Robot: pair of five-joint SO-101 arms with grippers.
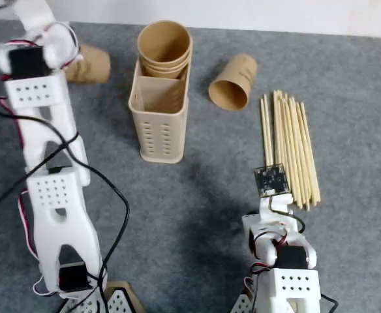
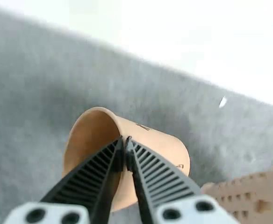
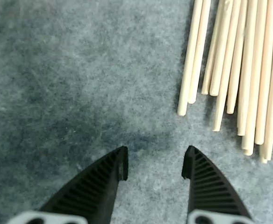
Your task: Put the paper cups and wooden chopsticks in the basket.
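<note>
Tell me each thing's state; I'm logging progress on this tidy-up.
basket: upright, one compartment empty
stacked cups: upright, nested in the basket
loose cup: on its side on table
held cup: on its side
chopsticks: lying loose on table
left gripper: shut on held cup
right gripper: open, empty

Right gripper [image 3: 154, 163] agape near chopsticks [image 3: 241, 70].
</note>
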